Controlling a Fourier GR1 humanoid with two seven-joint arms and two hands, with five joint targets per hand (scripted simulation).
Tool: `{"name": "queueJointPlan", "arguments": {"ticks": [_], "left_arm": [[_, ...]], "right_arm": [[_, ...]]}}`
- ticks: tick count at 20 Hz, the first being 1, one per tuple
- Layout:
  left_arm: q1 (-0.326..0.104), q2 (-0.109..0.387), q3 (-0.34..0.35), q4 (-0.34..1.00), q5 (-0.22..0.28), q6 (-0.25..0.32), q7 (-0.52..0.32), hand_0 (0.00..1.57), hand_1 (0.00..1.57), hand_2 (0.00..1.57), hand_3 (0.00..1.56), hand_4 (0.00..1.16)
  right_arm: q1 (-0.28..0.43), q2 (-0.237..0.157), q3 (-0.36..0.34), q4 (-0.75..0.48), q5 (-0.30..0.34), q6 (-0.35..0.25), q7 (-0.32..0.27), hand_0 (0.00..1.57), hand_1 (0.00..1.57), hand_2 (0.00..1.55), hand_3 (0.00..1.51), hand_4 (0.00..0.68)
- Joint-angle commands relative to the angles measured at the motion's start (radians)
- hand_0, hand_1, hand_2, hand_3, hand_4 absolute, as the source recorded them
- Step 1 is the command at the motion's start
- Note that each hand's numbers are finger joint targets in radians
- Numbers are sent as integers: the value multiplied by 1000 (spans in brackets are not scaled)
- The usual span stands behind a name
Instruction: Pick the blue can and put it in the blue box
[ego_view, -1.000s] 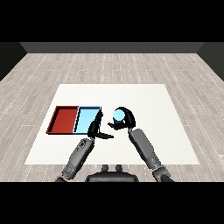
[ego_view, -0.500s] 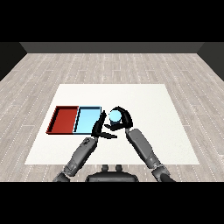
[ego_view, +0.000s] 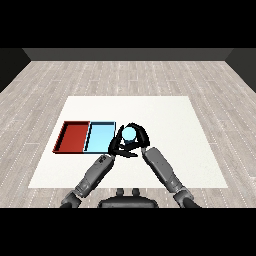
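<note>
Blue can (ego_view: 129, 133) above white table (ego_view: 175, 125), wood floor (ego_view: 125, 80).

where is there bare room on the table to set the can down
Bare patches: the white table right of the right hand, and its far strip beyond the red tray and light blue tray. Crowded: beside the blue tray, where both hands meet around the light blue can.

The right hand (ego_view: 136, 135), curled round the blue can (ego_view: 129, 133), sits just beside the light blue tray (ego_view: 100, 137). Only the left hand (ego_view: 118, 146) crowds its fingers; beyond them lies open white table (ego_view: 170, 115).
</note>
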Motion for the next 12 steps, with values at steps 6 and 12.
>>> {"name": "queueJointPlan", "arguments": {"ticks": [6, 12], "left_arm": [[-79, 0, 49, 130, 4, -51, -48, 0, 0, 0, 0, 0], [13, 33, 2, -73, -39, 20, 15, 0, 0, 0, 0, 174]], "right_arm": [[-45, 1, 104, 10, -39, -79, 26, 1420, 1420, 1442, 1399, 617], [-44, 1, 123, 13, -61, -68, 5, 1319, 1319, 1426, 1395, 617]]}}
